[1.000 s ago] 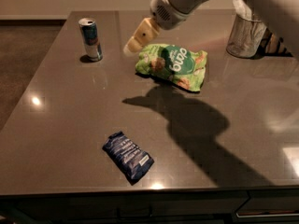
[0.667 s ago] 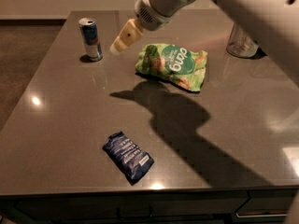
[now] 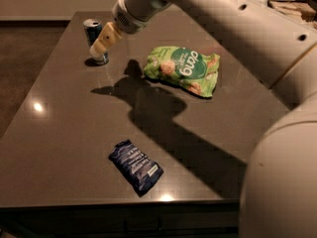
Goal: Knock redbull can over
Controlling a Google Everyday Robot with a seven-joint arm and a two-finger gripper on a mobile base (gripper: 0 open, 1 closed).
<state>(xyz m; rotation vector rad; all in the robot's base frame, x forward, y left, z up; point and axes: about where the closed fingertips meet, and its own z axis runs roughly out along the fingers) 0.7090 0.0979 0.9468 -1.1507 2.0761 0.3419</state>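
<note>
At the far left of the counter, the redbull can stands upright, close to the far-left corner, with open floor beyond the edge on that side. It is not yet knocked over.

The gripper hangs right in front of the can's lower right side from my view and overlaps it. I cannot tell whether it touches the can or sits just short of it, but the gripper is open. It points down and to the left, toward the can's base.

My main worry is height. A push low on the can would likely slide it along the smooth counter instead of tipping it, so I would want contact nearer the top. The second worry is direction: a shove to the left could send the can off the counter's left edge, where it would roll away out of reach. A glancing touch on the round side could also just spin or nudge it and leave it standing.

Nearer to me, about the middle of the counter, lies a dark blue wrapper, well apart from the action. To the right of the gripper sits the green snack bag, under the arm. A low sweep of the arm could drag that bag along.
</note>
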